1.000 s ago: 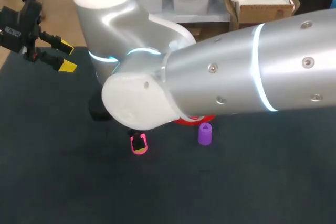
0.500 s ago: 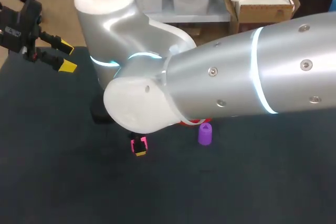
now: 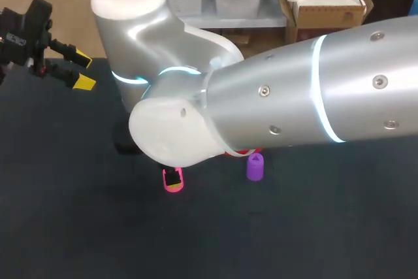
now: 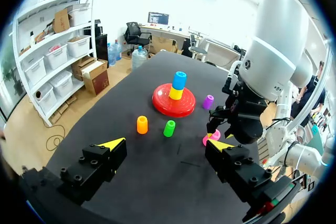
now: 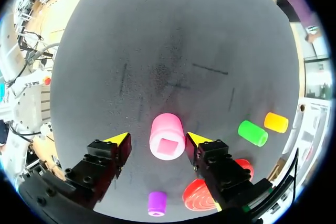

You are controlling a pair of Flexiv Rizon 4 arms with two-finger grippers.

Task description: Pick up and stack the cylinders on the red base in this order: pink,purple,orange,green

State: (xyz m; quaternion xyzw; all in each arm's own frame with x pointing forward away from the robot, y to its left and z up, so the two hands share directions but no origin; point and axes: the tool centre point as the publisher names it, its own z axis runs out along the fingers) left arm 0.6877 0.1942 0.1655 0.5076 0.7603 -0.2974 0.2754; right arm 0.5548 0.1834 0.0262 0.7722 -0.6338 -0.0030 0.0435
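The pink cylinder stands upright on the dark table, between the fingers of my right gripper. One fingertip is close against it and the other stands off, so the gripper is open. In the head view my right arm hides most of this; only the pink cylinder and a black finger show. The purple cylinder stands beside the red base, which carries a yellow cylinder and a blue one. The orange and green cylinders stand near the base. My left gripper hangs open at the far left.
My right arm stretches across the middle of the table above the base. The near part of the dark table is bare mat. The table's edge runs along the far left by my left gripper.
My right gripper's fingers have drawn closer together around the pink cylinder, shifting slightly over it. The left arm and the other cylinders have stayed put.
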